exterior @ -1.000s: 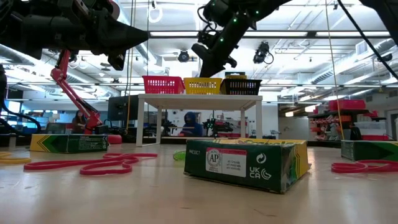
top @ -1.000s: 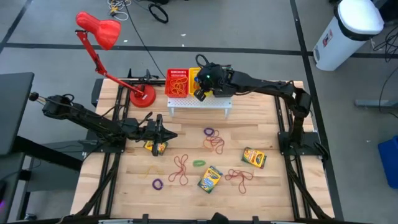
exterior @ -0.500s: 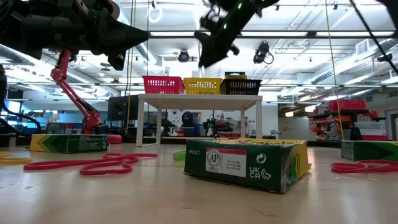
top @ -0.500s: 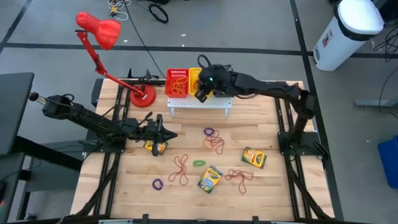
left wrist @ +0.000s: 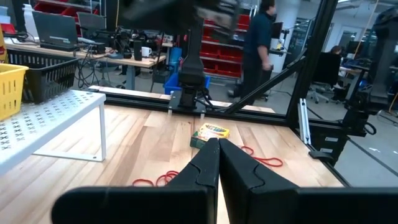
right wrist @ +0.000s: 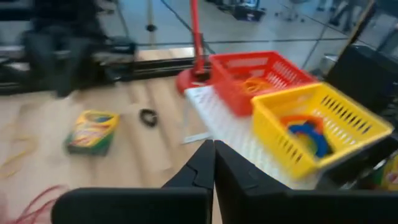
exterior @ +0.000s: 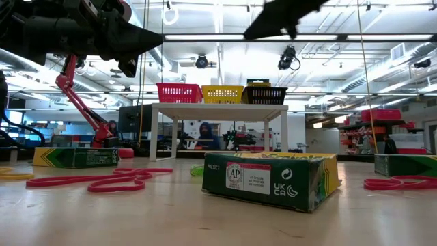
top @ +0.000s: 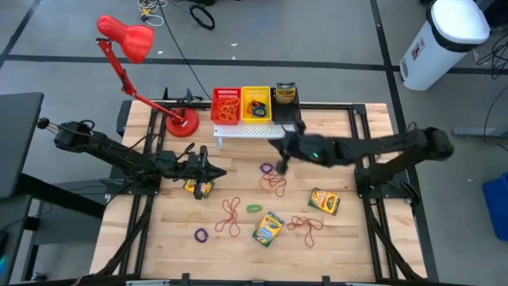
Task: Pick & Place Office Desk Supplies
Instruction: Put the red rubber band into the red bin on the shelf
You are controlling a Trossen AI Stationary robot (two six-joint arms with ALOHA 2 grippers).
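The right gripper (top: 279, 163), jaws together and empty, hangs over the desk (top: 341, 238) just before the white rack (top: 254, 133). The left gripper (top: 213, 170), jaws together, hangs above a crayon box (top: 198, 187) near the left edge. Rubber bands (top: 273, 183) and other crayon boxes (top: 325, 201) lie mid-desk.

A red desk lamp (top: 125, 38) is standing at the table's far left corner, its round base (top: 182, 123) resting on the wood and its shade reaching out past the table edge. A white perforated rack (top: 252, 132) is sitting along the far edge of the wooden table (top: 341, 238), carrying a red basket (top: 225, 105), a yellow basket (top: 256, 103) and a black basket (exterior: 265, 95) side by side. A white bin (top: 444, 40) is standing on the floor beyond the far right corner. A person (left wrist: 256, 37) is standing in the room behind.
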